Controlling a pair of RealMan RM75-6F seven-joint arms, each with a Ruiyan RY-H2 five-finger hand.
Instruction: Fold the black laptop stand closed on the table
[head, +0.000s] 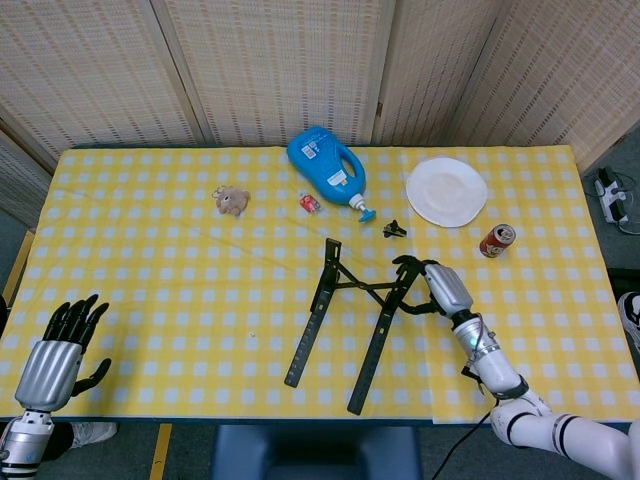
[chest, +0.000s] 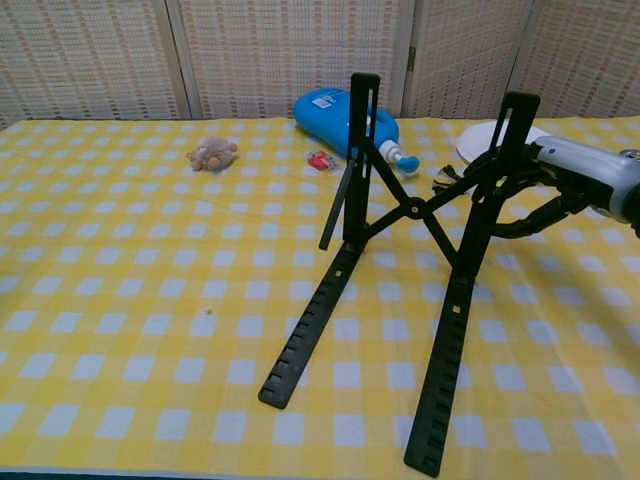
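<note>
The black laptop stand stands unfolded mid-table, its two notched rails lying on the yellow checked cloth and its uprights and cross braces raised. My right hand is at the top of the stand's right upright. Its fingers curl round the post from the right, with the thumb hooked lower down; the chest view shows the same hand there. My left hand hangs off the table's front left corner, fingers spread, holding nothing, far from the stand.
Behind the stand lie a blue detergent bottle, a small red item, a black clip, a white plate and a soda can. A small plush toy sits at the back left.
</note>
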